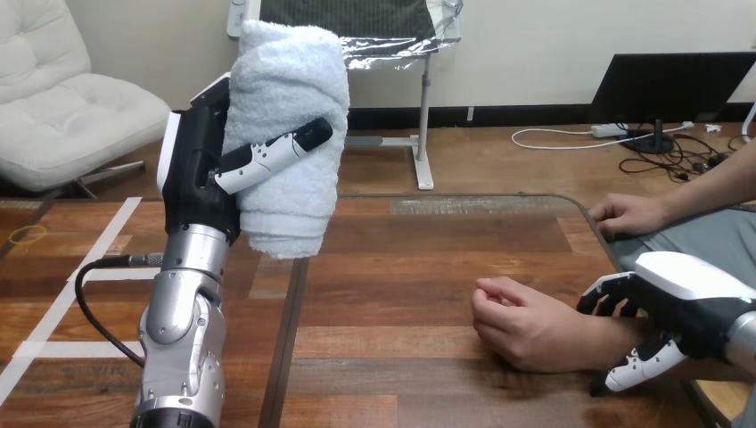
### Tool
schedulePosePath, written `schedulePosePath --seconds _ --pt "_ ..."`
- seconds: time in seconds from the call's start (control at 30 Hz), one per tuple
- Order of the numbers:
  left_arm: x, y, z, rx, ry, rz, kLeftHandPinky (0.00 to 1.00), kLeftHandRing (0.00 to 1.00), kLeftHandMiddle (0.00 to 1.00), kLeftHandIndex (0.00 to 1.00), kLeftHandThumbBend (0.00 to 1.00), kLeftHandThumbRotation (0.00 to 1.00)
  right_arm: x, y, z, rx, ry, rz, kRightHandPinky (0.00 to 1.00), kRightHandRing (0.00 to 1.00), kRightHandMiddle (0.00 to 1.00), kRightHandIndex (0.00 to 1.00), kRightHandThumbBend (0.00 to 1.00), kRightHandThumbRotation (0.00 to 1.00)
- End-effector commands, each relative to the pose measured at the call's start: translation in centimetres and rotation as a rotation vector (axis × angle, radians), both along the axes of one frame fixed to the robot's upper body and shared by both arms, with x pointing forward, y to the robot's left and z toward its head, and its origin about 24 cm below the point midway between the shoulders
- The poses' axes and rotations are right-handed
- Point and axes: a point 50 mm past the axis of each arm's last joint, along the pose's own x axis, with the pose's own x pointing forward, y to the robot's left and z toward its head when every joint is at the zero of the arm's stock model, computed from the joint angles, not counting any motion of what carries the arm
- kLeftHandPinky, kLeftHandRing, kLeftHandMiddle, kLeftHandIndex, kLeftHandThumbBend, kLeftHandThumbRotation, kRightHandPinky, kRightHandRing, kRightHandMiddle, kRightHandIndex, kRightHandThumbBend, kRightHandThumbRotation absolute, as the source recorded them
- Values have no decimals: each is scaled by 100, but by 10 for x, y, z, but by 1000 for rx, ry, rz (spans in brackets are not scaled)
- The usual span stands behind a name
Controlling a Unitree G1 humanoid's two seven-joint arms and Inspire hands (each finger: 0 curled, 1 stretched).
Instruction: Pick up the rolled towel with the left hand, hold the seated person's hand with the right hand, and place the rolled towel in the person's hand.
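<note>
Grips one rolled towel point(290, 116) upright in the left hand point(201, 169), raised above the table point(401, 294), thumb across the towel's front and fingers hidden behind it. Straddles, with the right hand point(686, 294) lower and well to the right of the left one, the wrist behind the person's hand point(526, 325), fingers over, thumb under. Counts two hands of the person: that one loosely curled on the wood, the person's other hand point(628, 214) beyond the right hand at the table's edge, arm cut off.

rolled towel point(290, 134) at left above table point(401, 267), person's hand point(526, 330) resting on table at right
</note>
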Motion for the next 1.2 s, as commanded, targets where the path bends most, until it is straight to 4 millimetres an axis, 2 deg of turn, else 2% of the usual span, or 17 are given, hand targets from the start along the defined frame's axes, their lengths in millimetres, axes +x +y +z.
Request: schedulePosePath --seconds 0.0,0.5,0.8,1.17 --pt "5 -4 33 -17 -134 -21 23 29 35 38 48 0 8 14 -7 16 -3 29 53 68 72 74 92 31" --pt "5 -2 37 -49 -159 -23 22 28 35 38 47 0 12 21 -10 -64 7 58 55 69 72 73 96 28" --pt "6 0 38 -66 -160 -18 22 28 36 39 48 0 14 25 -10 -95 18 75 53 68 71 72 97 21" --pt "6 0 39 -78 -164 -12 22 29 36 39 48 0 15 28 -10 -119 34 82 47 62 69 69 99 12"
